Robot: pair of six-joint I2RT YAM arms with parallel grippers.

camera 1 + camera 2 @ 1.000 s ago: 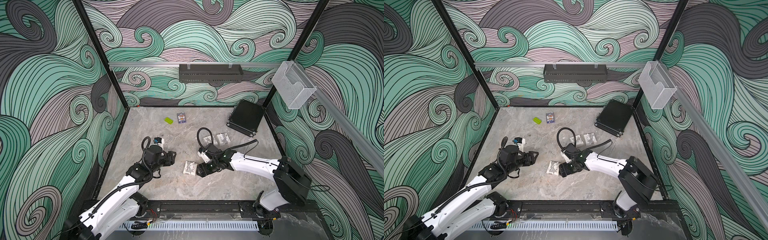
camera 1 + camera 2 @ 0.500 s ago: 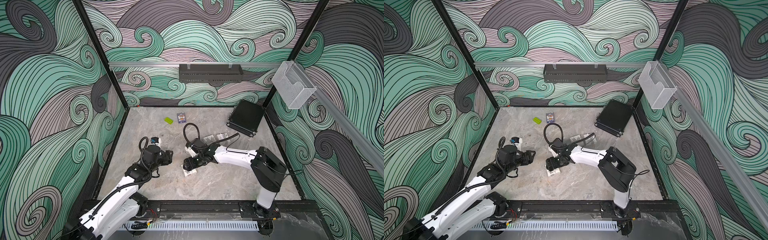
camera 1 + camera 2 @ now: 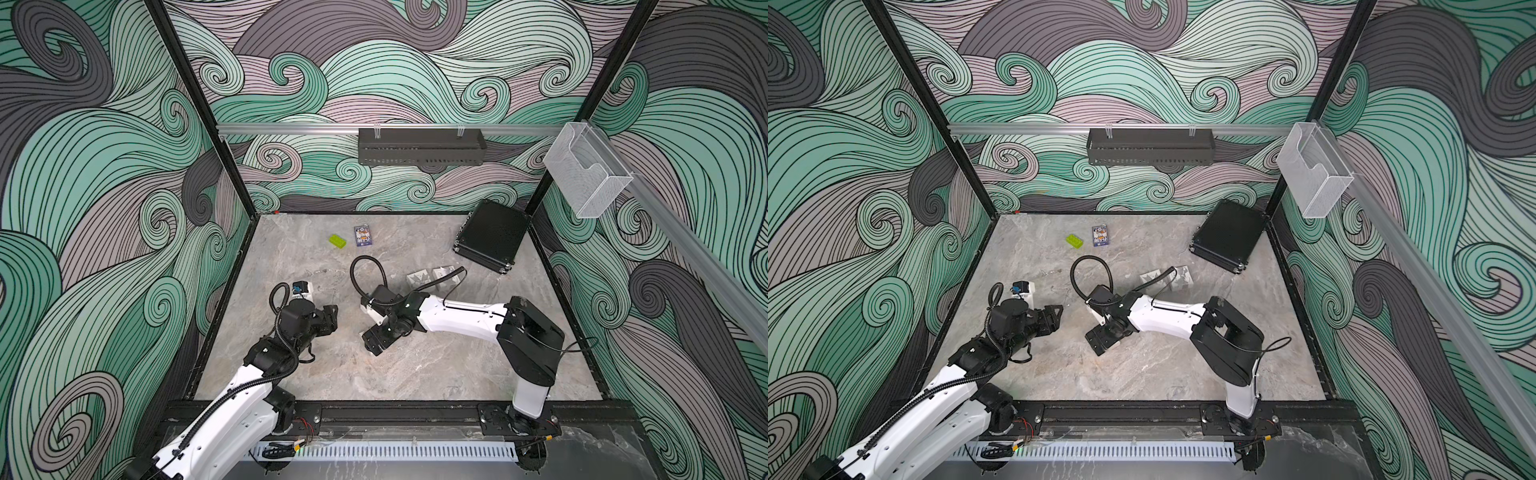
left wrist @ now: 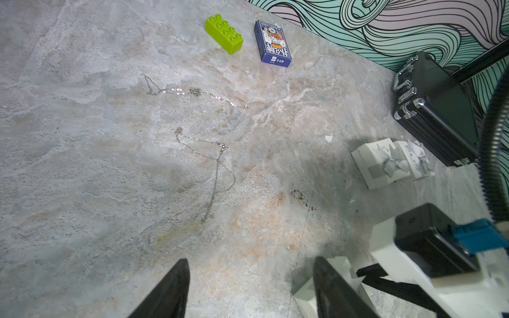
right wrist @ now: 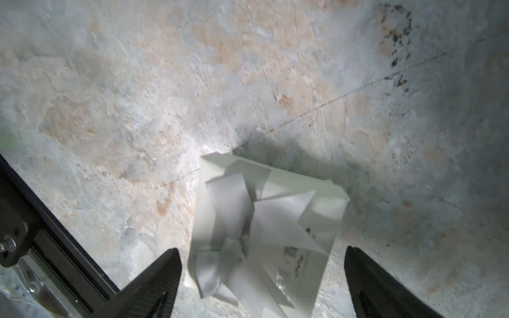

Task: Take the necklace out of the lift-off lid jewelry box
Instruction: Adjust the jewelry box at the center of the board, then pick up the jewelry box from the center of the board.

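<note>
White ribboned box [image 5: 264, 220], hidden from above, sits within released right hand [image 5: 261, 252]; left hand [image 4: 250, 264] released.

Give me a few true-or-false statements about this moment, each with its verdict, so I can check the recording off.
1. The right hand is open over a white ribboned box. True.
2. The left hand grips a necklace. False: it is open and empty; two necklaces lie loose on the table.
3. A green toy brick lies beside a blue card deck. True.
4. Only one white ribboned box is on the table. False: two more boxes lie beside the black case.
</note>
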